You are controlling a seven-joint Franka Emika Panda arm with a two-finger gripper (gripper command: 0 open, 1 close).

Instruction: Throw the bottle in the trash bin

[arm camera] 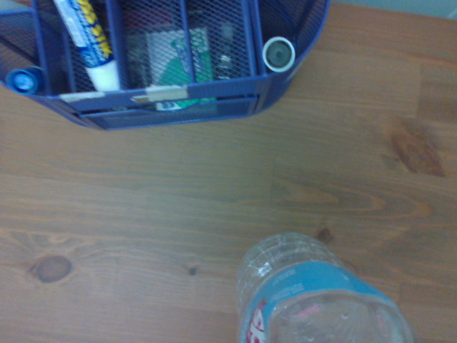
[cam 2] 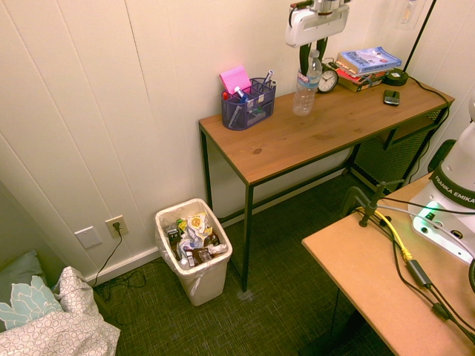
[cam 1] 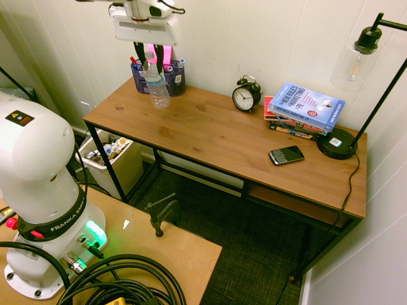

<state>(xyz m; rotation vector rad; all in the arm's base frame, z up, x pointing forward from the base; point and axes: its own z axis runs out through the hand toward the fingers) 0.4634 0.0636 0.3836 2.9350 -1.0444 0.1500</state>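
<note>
The tool [cam 1: 151, 66] points down over the desk [cam 1: 210, 130], near the end closest to the trash bin [cam 2: 194, 252]. Its fingers hang almost straight, one on either side of the upper part of the bottle [cam 1: 156, 82], and they are drawn in narrow on it: the bottle is held. The white hand [cam 2: 318, 27] sits roughly level above the fingers. The links just over it run out of the top of both exterior views, so the middle of the arm cannot be followed. The arm's base [cam 1: 54, 248] stands on a separate table [cam 2: 401, 289], across the floor from the tool.

The bottle hangs below the tool with its cap end up and its body leaning a little. Whether its base touches the desk cannot be told. In the wrist view its clear ribbed body and blue label show close up.

Just beside the tool, toward the bin's end of the desk, is the purple mesh pen holder [cam 2: 248, 107], apart from the bottle. The alarm clock [cam 1: 246, 95] stands on the tool's other side, with the books [cam 1: 305, 108] farther along. The trash bin is on the floor, well below the tool and beyond the desk's end.
</note>
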